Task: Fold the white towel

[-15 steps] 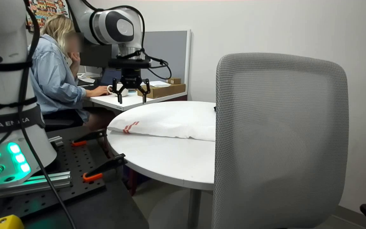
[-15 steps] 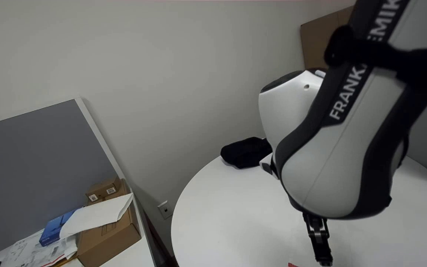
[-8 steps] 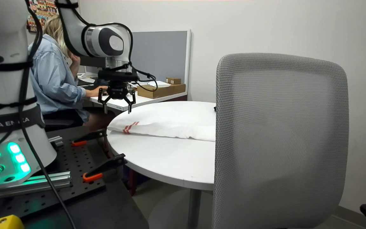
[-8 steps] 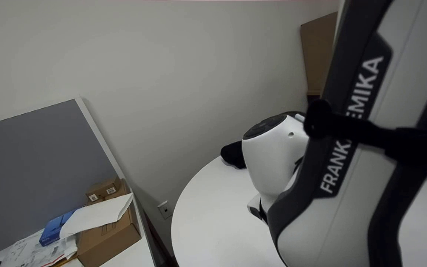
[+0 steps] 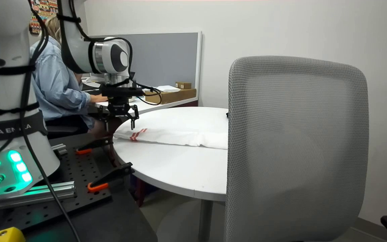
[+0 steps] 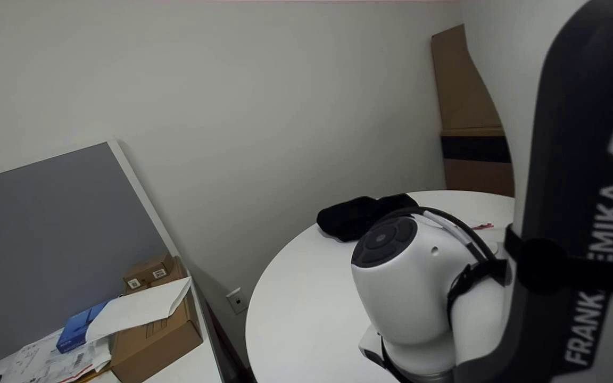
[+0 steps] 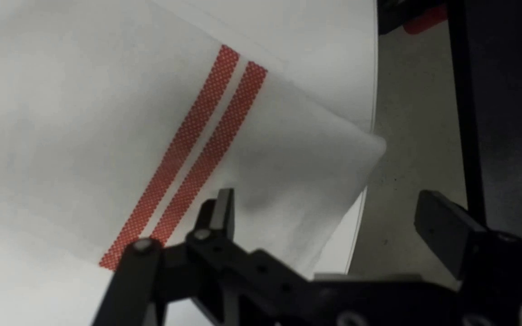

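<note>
Base (image 5: 3, 90) left of the claw (image 5: 119, 129) in an exterior view reads “ANKA E”, then a cable (image 5: 25, 89) crosses. The arm (image 6: 567, 159) above shows “FRANK” and “MIKA”, parted by a strap (image 6: 594, 275). The claw is wide, fingers (image 7: 219, 213) well apart. Below it and reaching right, the red-striped white towel (image 7: 288, 149) lies on the desk (image 5: 166, 168). Beyond, a small box (image 6: 146, 271) bears unreadable labels (image 6: 159, 273); a chair (image 5: 297, 148) stands well right.

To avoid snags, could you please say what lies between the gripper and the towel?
In the wrist view, the stretch between the gripper and the white towel looks bare.
</note>
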`<action>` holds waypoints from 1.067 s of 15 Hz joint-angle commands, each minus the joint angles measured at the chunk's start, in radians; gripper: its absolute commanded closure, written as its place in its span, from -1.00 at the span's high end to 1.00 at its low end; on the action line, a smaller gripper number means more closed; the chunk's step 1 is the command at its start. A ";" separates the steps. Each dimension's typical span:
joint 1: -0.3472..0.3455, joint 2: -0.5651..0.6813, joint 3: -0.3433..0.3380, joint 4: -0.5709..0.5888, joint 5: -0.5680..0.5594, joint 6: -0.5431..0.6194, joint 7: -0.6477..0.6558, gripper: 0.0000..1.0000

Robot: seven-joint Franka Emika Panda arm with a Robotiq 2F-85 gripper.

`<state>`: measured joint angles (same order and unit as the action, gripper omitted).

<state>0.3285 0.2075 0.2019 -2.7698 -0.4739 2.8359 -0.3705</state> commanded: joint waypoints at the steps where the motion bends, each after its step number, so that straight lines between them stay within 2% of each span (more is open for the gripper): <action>1: 0.052 0.035 -0.060 0.000 -0.152 0.061 0.114 0.47; 2: 0.062 0.038 -0.070 0.001 -0.185 0.068 0.139 0.37; 7: 0.091 0.044 -0.102 0.004 -0.316 0.084 0.243 -0.44; 10: 0.093 0.043 -0.120 0.007 -0.367 0.089 0.289 -0.85; 14: 0.071 0.037 -0.135 0.009 -0.377 0.098 0.311 -0.95; 16: 0.033 0.023 -0.116 0.010 -0.326 0.107 0.276 -0.86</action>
<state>0.3994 0.2419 0.0794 -2.7600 -0.8307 2.9079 -0.0826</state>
